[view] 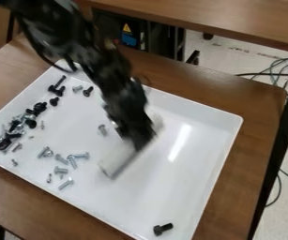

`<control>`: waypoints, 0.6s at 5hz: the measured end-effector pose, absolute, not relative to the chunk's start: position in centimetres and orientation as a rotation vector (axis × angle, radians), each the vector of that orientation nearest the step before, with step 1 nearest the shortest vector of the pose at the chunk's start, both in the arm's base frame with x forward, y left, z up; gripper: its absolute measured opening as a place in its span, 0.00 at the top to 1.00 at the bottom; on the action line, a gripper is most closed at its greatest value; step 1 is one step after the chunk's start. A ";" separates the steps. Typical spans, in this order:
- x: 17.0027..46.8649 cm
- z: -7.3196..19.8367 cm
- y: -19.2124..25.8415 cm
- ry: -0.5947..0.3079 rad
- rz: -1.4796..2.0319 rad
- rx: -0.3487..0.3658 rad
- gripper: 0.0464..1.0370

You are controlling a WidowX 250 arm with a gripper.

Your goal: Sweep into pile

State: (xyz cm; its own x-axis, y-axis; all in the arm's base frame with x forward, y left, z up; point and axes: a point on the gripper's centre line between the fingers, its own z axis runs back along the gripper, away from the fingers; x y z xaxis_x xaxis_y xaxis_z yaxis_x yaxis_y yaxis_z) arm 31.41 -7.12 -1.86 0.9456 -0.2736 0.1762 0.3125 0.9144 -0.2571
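Note:
The gripper point(140, 140) hangs over the middle of the white tray point(190, 197), holding a pale, blurred sweeping tool point(117, 161) whose dark edge is low over the tray floor. Silver screws point(72, 159) lie scattered just left of the tool, and one silver screw point(102, 130) lies above them. A dense cluster of black and silver screws point(11, 133) lies along the tray's left side. Black screws point(57, 89) are near the upper left corner. One black bolt point(163, 228) lies alone near the bottom edge.
The tray stands on a brown wooden table point(259, 122), its raised rim all around. Behind are another table point(202, 16) and a dark box with a warning label. Cables point(287, 65) lie on the floor at the right.

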 end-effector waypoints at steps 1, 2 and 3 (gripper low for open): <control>29.3 -3.8 -8.1 -0.076 -0.255 -0.339 0.70; 28.3 -4.6 -4.8 -0.019 -0.319 -0.280 0.70; 28.0 -4.9 -0.6 0.046 -0.415 -0.185 0.70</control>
